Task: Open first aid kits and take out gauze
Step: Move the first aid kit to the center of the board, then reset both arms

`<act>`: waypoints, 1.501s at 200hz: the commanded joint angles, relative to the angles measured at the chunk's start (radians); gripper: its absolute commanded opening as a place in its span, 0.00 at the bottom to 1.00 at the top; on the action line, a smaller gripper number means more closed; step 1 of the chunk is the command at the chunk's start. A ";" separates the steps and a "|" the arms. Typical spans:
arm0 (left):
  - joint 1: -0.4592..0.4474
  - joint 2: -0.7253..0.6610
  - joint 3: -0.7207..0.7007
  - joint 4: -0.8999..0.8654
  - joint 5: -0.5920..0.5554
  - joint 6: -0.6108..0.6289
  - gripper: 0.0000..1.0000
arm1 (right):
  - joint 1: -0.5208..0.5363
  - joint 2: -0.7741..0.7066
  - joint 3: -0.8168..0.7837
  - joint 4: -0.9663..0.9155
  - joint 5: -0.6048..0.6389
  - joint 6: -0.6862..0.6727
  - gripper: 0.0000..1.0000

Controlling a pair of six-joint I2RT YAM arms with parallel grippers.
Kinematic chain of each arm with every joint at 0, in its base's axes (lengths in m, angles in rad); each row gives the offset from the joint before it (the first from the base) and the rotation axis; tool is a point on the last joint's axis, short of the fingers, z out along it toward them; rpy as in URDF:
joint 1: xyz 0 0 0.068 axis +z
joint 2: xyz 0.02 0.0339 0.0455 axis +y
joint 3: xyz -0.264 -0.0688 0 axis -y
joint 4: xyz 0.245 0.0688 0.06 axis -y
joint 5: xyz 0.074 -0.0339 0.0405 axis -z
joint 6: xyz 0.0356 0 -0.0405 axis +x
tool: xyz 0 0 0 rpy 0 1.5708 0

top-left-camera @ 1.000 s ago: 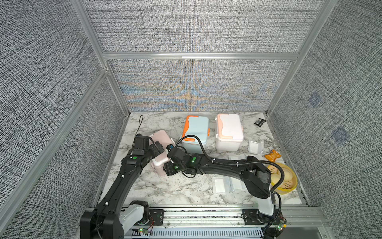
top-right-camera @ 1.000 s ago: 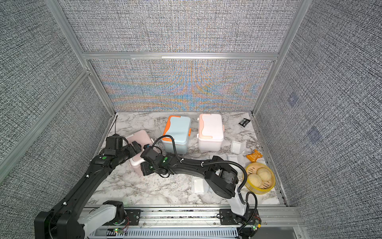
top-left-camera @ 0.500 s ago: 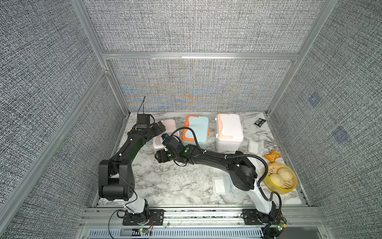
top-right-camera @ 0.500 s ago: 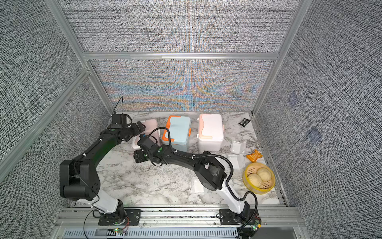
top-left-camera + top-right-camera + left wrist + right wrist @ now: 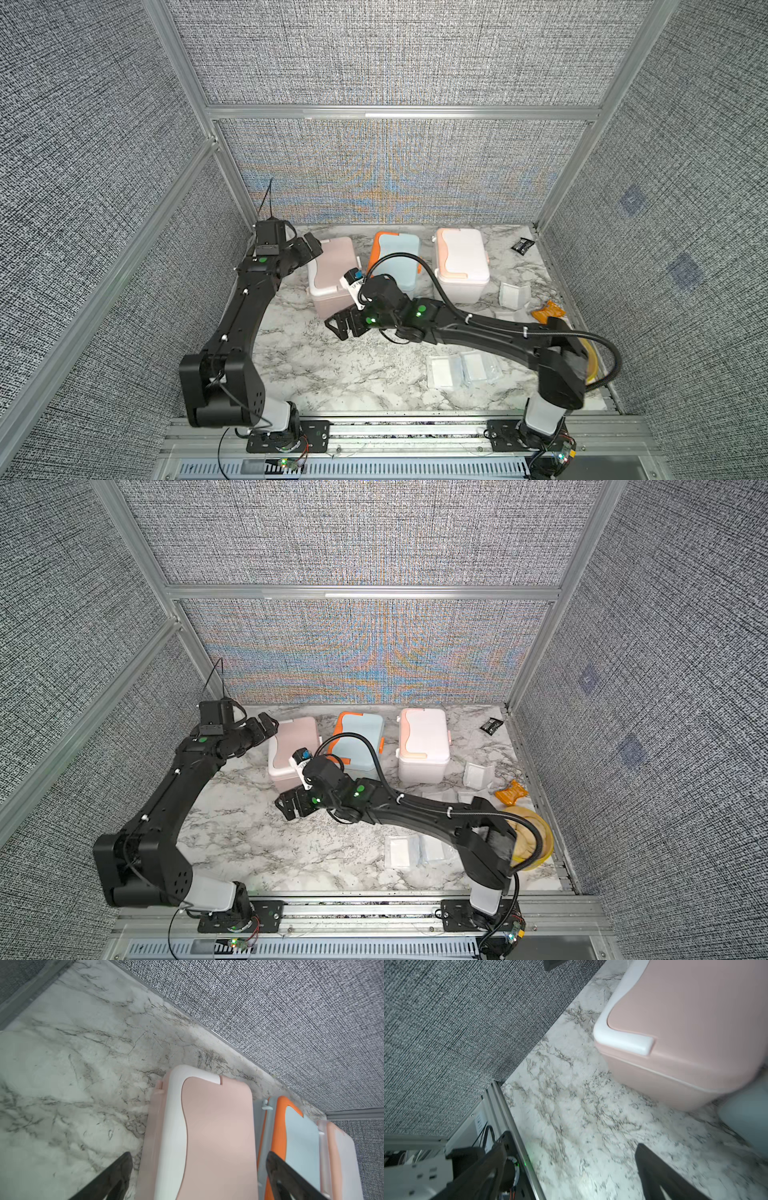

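I count three first aid kits in the far row: pink kit (image 5: 332, 266), blue kit (image 5: 397, 243), white kit (image 5: 463, 259). Three gauze pads (image 5: 442, 370) (image 5: 480, 365) (image 5: 513, 296) are plain to see: two overlapping near right, one farther right. Any hidden ones I cannot count. One black packet (image 5: 521, 245), one orange wrapper (image 5: 548, 311), one yellow bowl (image 5: 542, 837), two robot arms (image 5: 245, 307) (image 5: 490, 336).

Your workcell: a marble-look table (image 5: 324, 374) boxed in by grey woven walls (image 5: 374, 54).
You see the table's white top veined in grey, closed at the back and on both sides by speckled fabric panels set in aluminium frame bars (image 5: 399, 113). Low on the back panel (image 5: 382, 195) the weave shimmers in orange and blue bands. A metal rail (image 5: 407, 430) runs along the table's near edge. The light falls even and soft, leaving only faint shadows on the marble.
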 commanded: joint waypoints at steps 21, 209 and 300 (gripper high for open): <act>-0.003 -0.320 -0.223 0.047 -0.045 0.016 0.99 | -0.005 -0.329 -0.292 0.019 0.253 -0.093 0.99; -0.031 -0.593 -0.887 0.629 -0.401 0.298 0.99 | -0.951 -1.035 -1.086 0.218 0.378 -0.346 0.99; -0.026 -0.218 -0.859 0.900 -0.539 0.410 1.00 | -1.115 -0.512 -1.037 0.664 0.218 -0.357 0.99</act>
